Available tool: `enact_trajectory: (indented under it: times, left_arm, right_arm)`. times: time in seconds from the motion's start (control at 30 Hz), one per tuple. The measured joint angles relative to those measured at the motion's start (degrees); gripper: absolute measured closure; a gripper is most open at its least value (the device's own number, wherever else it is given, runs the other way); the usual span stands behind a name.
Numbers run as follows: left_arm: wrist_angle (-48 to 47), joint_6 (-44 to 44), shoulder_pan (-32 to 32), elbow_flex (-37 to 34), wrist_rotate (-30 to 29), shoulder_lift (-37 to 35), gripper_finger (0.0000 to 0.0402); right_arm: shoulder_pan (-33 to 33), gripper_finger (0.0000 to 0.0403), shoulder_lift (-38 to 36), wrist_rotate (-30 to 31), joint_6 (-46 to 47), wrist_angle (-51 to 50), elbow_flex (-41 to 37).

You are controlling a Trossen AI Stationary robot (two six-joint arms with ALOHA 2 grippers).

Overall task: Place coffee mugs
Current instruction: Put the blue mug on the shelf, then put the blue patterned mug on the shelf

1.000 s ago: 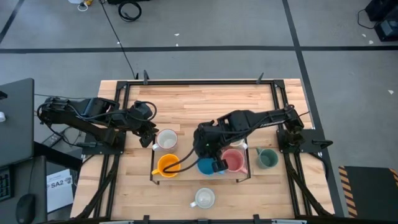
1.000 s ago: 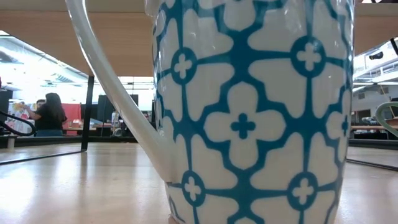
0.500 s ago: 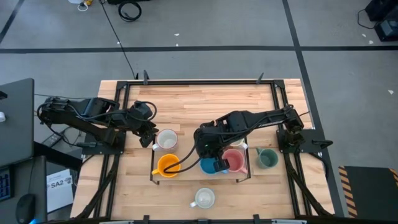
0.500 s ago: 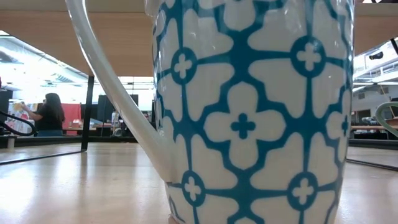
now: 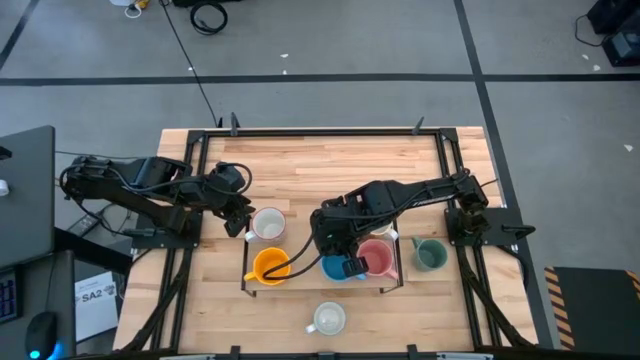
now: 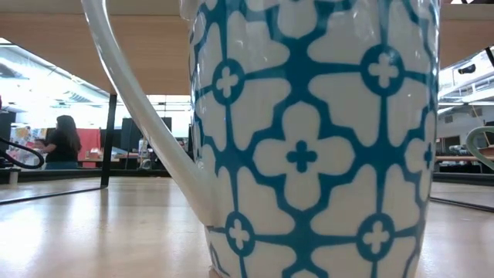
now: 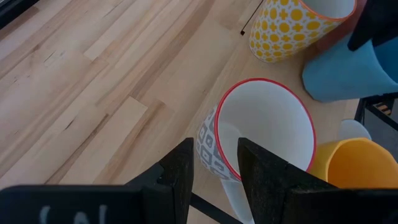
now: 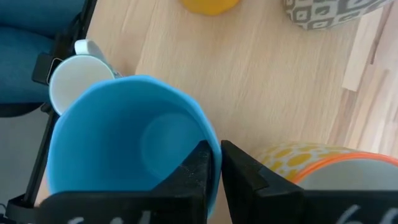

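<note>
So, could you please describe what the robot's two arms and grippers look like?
Both arms are dark, nearly black, jointed segments with black cables looped along them, each bolted to a black frame at the table's side. The left gripper and right gripper each end in two flat, dark, blocky fingers with a matte finish. Faint pale lettering shows on each gripper's base; I cannot read it.

Glossy ceramic mug (image 6: 309,139), pale wood table (image 5: 330,165)

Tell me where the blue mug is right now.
In the high view the blue mug sits near the table's front, between the orange mug and the pink mug, with the right gripper pinching its rim.
</note>
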Motion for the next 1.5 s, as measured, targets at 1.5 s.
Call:
enact_trajectory:
  times: [1.5]
  left_arm:
    - [0.02, 0.49, -0.02, 0.0, 0.0, 0.0, 0.0271]
  right_arm:
    - [0.0, 0.0235, -0.02, 0.4, -0.81, 0.11, 0.0]
